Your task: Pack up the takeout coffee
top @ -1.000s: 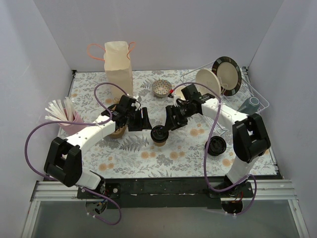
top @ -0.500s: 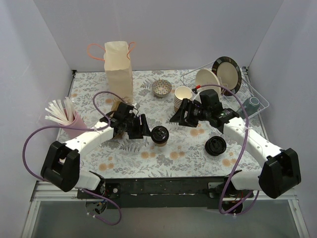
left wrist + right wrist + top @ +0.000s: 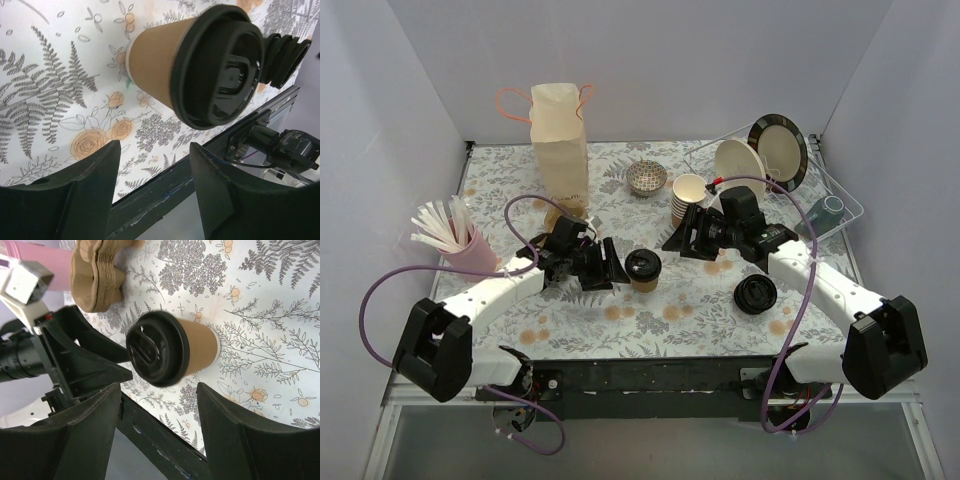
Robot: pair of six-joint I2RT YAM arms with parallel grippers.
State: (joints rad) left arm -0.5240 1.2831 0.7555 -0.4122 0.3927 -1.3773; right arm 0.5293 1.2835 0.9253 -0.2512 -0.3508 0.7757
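Observation:
The takeout coffee [image 3: 643, 268], a brown paper cup with a black lid, stands upright on the floral table between my two grippers. My left gripper [image 3: 608, 266] is open just left of the cup and does not touch it. In the left wrist view the cup [image 3: 155, 62] lies beyond the open gripper [image 3: 155, 200]. My right gripper [image 3: 680, 236] is open and empty, up and right of the cup. The right wrist view shows the cup [image 3: 200, 346] beyond the open gripper [image 3: 160, 435]. The tall paper bag [image 3: 560, 140] stands open at the back left.
A loose black lid [image 3: 756, 295] lies right of the cup. A stack of lidless cups [image 3: 688, 197], a patterned bowl [image 3: 647, 177], a dish rack with plates [image 3: 770, 150] and a teal mug [image 3: 825, 210] are at the back right. A pink cup of straws [image 3: 460, 245] stands at the left. A brown stack [image 3: 97, 275] lies behind the left gripper.
My right gripper has drawn back from the cup toward the stack of cups. My left gripper has moved slightly toward the front, still at the cup's left side. The cup has stayed put.

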